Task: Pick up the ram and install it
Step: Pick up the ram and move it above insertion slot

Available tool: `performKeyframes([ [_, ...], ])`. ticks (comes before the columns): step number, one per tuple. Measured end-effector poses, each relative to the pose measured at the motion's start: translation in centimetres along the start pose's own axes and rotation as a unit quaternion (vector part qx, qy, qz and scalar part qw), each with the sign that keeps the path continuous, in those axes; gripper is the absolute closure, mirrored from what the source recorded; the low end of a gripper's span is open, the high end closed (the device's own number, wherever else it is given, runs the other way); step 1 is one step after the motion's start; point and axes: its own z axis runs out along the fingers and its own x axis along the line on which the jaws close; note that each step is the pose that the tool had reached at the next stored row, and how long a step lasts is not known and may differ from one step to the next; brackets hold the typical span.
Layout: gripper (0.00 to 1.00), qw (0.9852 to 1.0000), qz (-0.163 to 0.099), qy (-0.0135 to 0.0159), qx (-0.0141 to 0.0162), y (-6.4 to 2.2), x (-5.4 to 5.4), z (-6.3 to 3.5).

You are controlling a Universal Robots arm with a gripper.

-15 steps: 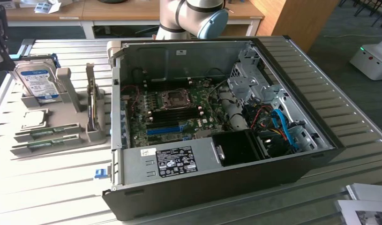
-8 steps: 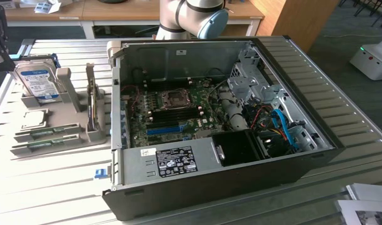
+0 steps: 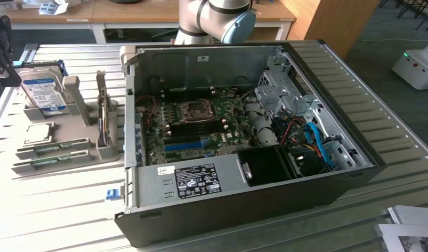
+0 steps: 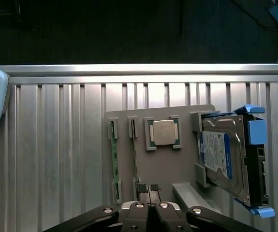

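While the pincer (image 4: 147,188) is seen with its fingertips pressed together and nothing between them, the ram (image 3: 50,161) stands on its long edge in a grey holder (image 4: 168,166). The holder is set near the table's (image 3: 60,210) edge at the exterior view's left, just beside the open computer case (image 3: 235,199). A second green stick (image 3: 54,147) is slotted next to the ram, and a processor chip (image 3: 35,134) and a hard drive (image 3: 44,92) are carried further along the same holder.

The ram is judged to be light, thin and stiff, yet easily damaged. Its chips and contact edge are best spared, and hold is best taken across the two flat faces near the middle of the exposed upper edge, so that it can be drawn straight out of its end clips.

The pincer hangs above one end of the holder. It is perhaps nearer the second stick's slot than the ram's, though that cannot be told for certain.
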Motion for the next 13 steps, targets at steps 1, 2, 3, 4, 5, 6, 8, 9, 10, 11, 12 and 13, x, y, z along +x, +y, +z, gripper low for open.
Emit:
performKeyframes([
  [1, 0.9, 1.0, 0.0, 0.0, -0.0001, -0.01, 0.0, 0.17],
  [2, 0.9, 1.0, 0.0, 0.0, -0.0003, -0.02, 0.0, 0.36],
  [3, 0.9, 1.0, 0.0, 0.0, -0.0006, -0.03, 0.1, 0.54],
  [4, 0.9, 1.0, -0.001, 0.0001, -0.0009, -0.03, 0.1, 0.72],
  [5, 0.9, 1.0, -0.001, 0.0001, -0.0013, -0.04, 0.1, 0.9],
  [6, 0.9, 1.0, -0.001, 0.0001, -0.0018, -0.05, 0.1, 1.07],
  [8, 0.9, 1.0, -0.002, 0.0002, -0.0028, -0.07, 0.2, 1.44],
  [9, 0.9, 1.0, -0.002, 0.0002, -0.0033, -0.08, 0.2, 1.63],
  [10, 0.9, 1.0, -0.002, 0.0002, -0.0038, -0.09, 0.2, 1.81],
  [11, 0.9, 1.0, -0.002, 0.0002, -0.0043, -0.1, 0.3, 1.99],
  [12, 0.9, 1.0, -0.003, 0.0003, -0.005, -0.11, 0.3, 2.17],
  [13, 0.9, 1.0, -0.003, 0.0003, -0.0056, -0.12, 0.3, 2.33],
])
